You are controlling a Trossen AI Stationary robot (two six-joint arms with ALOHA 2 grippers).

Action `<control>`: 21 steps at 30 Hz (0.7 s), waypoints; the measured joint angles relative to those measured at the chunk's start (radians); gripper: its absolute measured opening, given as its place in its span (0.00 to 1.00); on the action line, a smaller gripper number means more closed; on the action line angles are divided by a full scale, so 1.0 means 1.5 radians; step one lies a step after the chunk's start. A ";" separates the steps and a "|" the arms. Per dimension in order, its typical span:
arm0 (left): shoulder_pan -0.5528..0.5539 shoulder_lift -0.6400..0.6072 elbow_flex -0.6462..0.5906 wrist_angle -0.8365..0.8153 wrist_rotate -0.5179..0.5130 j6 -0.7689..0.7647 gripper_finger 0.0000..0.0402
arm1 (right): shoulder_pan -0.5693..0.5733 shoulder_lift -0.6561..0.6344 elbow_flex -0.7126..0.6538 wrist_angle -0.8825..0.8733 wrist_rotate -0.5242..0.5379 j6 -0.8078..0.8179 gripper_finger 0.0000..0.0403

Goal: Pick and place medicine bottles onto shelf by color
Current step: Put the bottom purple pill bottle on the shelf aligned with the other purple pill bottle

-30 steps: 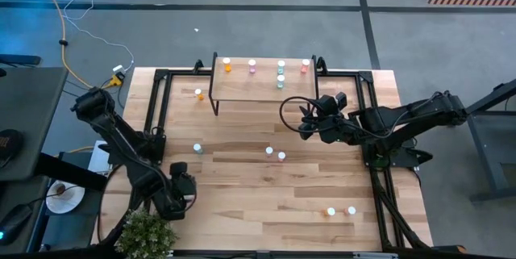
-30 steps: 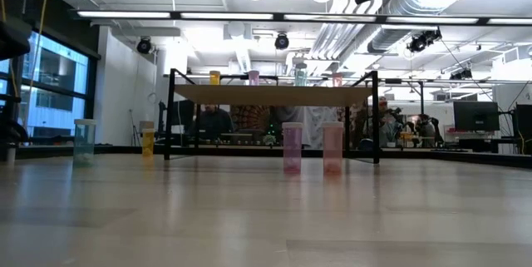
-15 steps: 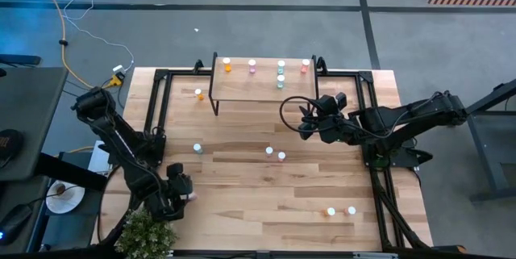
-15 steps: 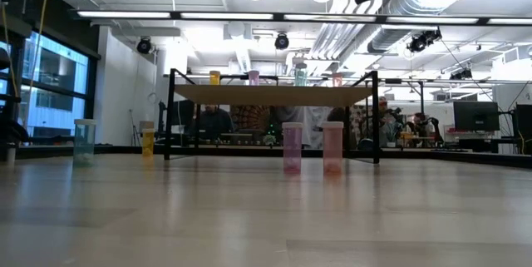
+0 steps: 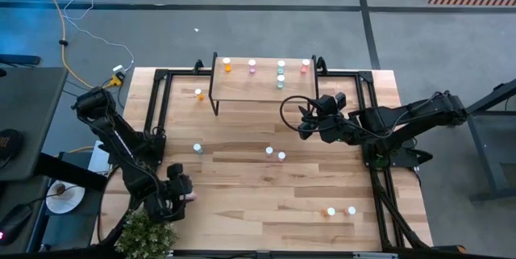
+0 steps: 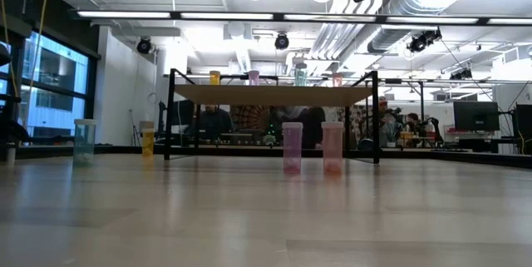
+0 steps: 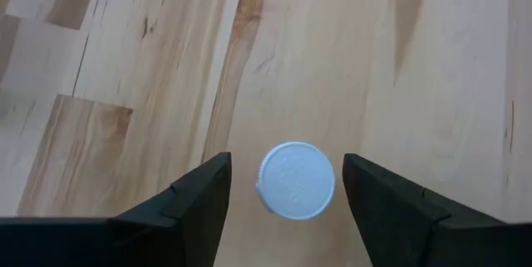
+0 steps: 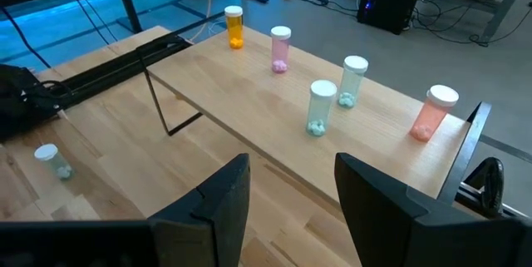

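Note:
My left gripper [image 7: 287, 167] stands open near the table's front left [image 5: 181, 189], pointing steeply down. Its fingers stand on either side of a medicine bottle's white cap [image 7: 296, 180] without touching it. The bottle stands upright on the table, its body hidden under the cap. My right gripper [image 5: 310, 122] hangs open and empty in front of the shelf [image 5: 262, 85], well above the table. On the shelf stand an orange bottle [image 8: 235, 27], a pink one [image 8: 280, 49], two teal ones [image 8: 320, 107] and a red one [image 8: 432, 113].
Loose bottles stand on the table: orange [image 5: 199, 93], teal [image 5: 197, 148], two pink [image 5: 275, 154] mid-table, and two [image 5: 341, 210] near the front right. Black frame rails [image 5: 157, 106] run along both sides. A potted plant [image 5: 145, 235] sits at the front left corner.
My left gripper has sunk a little toward the table and rolled at the wrist, then kept still.

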State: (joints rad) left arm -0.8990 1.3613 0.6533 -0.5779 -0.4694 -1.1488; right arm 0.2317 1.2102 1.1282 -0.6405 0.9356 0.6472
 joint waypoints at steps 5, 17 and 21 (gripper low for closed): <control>-0.004 0.000 0.000 0.000 -0.005 0.000 0.46 | 0.000 0.000 0.000 0.001 0.000 0.000 0.42; -0.004 0.000 0.000 0.000 -0.004 0.000 0.29 | 0.000 0.000 0.000 0.001 0.000 0.000 0.42; -0.004 0.000 0.000 0.001 -0.005 0.000 0.28 | 0.000 0.000 0.000 0.001 0.000 0.000 0.42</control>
State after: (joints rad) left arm -0.9051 1.3613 0.6533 -0.5769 -0.4763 -1.1488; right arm 0.2317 1.2098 1.1285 -0.6397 0.9356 0.6468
